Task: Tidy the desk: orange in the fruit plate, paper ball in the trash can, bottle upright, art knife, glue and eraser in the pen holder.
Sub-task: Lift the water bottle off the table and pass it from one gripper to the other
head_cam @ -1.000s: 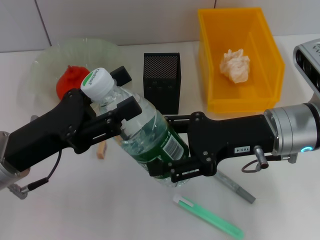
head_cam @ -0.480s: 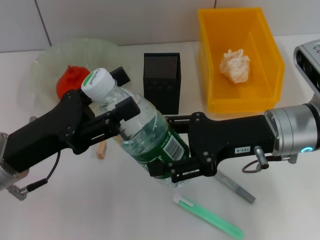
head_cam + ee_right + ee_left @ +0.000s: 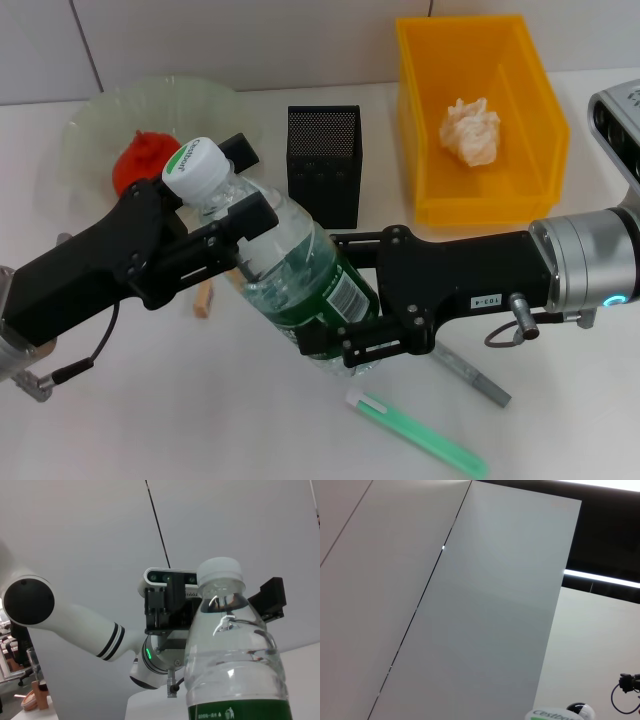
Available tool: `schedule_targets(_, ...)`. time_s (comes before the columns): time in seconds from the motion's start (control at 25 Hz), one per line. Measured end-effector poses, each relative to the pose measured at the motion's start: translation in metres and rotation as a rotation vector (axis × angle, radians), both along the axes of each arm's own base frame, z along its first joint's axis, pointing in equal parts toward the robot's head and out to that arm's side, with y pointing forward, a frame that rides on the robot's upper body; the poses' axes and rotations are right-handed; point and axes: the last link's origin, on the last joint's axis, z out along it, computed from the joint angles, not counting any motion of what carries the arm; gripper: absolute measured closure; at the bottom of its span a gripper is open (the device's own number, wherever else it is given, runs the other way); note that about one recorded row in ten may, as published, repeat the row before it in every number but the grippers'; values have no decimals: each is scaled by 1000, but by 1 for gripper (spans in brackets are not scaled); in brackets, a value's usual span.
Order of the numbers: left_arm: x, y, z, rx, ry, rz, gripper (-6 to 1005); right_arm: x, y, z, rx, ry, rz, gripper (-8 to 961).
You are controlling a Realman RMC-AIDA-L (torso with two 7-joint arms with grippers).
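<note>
The clear bottle (image 3: 300, 270) with white cap and green label hangs tilted above the table, cap toward the left; it also fills the right wrist view (image 3: 232, 665). My left gripper (image 3: 245, 185) is shut on its shoulder below the cap. My right gripper (image 3: 322, 293) is shut on its labelled lower body. The orange (image 3: 140, 160) lies in the fruit plate (image 3: 100, 115). The paper ball (image 3: 470, 130) lies in the yellow trash can (image 3: 440, 200). The black mesh pen holder (image 3: 323, 160) stands behind the bottle. The tan eraser (image 3: 205, 300) lies partly hidden under my left gripper. The green art knife (image 3: 415, 432) lies near the front.
A slim grey stick (image 3: 472, 375) lies on the table under my right arm, beside the art knife. The wall runs close behind the plate, pen holder and trash can. The left wrist view shows mostly wall, with the bottle cap (image 3: 547, 715) at its edge.
</note>
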Motion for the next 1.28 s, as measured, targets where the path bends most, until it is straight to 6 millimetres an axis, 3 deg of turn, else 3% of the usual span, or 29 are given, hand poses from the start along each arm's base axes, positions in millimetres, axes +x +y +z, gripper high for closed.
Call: schedule_targets(1.28,-1,0,0,4,-12,11,259,-1,0,1,-2,3,6,188)
